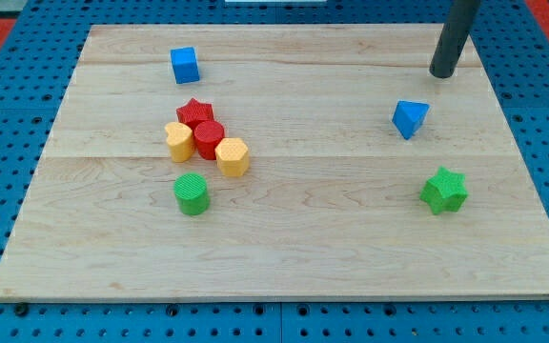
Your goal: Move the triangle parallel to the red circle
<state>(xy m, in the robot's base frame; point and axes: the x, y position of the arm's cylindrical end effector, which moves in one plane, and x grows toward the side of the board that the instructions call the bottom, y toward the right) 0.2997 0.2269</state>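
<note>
The blue triangle lies on the wooden board at the view's right. The red circle stands at the view's left centre, in a tight cluster with a red star above it, a yellow block to its left and a yellow hexagon to its lower right. My tip rests on the board above and slightly right of the blue triangle, with a clear gap between them.
A blue cube sits near the view's top left. A green circle stands below the cluster. A green star lies below the blue triangle. The board's edge drops to a blue pegboard.
</note>
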